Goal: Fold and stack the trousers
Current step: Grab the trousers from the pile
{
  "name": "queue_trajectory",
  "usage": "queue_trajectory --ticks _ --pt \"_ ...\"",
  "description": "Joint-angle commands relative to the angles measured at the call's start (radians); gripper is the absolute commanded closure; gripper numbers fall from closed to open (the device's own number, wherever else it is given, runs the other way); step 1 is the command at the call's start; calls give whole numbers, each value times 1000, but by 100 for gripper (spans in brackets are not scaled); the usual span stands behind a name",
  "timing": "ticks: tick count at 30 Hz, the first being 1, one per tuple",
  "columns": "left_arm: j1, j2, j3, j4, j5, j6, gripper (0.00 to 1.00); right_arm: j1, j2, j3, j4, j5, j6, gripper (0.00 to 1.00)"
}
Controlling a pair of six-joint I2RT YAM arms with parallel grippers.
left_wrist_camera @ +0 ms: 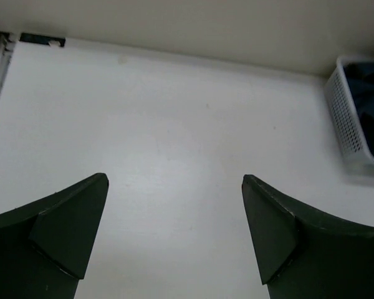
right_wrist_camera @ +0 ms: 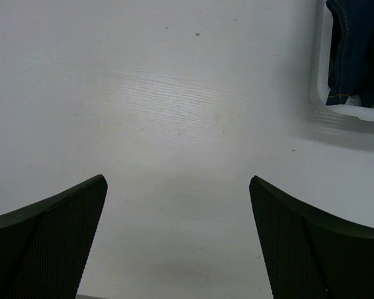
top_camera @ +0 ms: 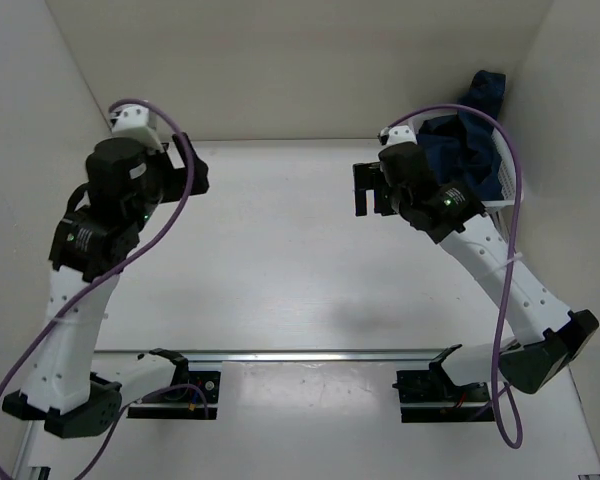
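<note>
Trousers [top_camera: 465, 150] bunched in basket [left_wrist_camera: 346, 118] (left fingers [left_wrist_camera: 56, 230], right fingers [right_wrist_camera: 50, 240] spread wide).

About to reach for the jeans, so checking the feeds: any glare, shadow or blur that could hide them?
Top external: even light, only a soft shadow on the table; the trousers read as a dark mass. Left wrist: the basket mesh is sharp, the near fingers soft-edged. Right wrist: mild sheen on the table, orange stitching crisp.
</note>
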Motion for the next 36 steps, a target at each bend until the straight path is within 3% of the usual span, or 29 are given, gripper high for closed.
queue_trajectory --ticks 1,7,10,12,15,18,21,24,29,33,36 --pt "1 22 -14 -12 102 36 0 12 7 -26 21 112 17 0" --pt "1 44 -43 -12 134 37 0 12 -46 -84 21 157 -5 0" --pt "1 44 -63 -12 125 47 0 -56 -90 -121 21 119 -5 0" --pt "1 44 -72 -12 125 47 0 -118 -141 -176 21 15 -5 0" --pt "1 44 -92 -12 148 67 0 -312 -252 -297 94 -140 -15 0" --pt "-10 30 -124 7 93 79 0 -438 -360 -365 153 -358 -28 0" --pt "-10 39 -124 7 102 66 0 -642 -386 -389 163 -603 -28 0" --pt "-10 82 -124 7 152 47 0 -690 -350 -357 163 -563 21 0" --pt "-10 157 -124 7 191 47 0 -718 -167 -224 163 -247 84 0" --pt "-10 196 -91 7 200 69 0 -791 63 -77 163 -216 132 5" --pt "-10 214 -90 7 200 78 0 -819 302 82 144 -259 141 0"
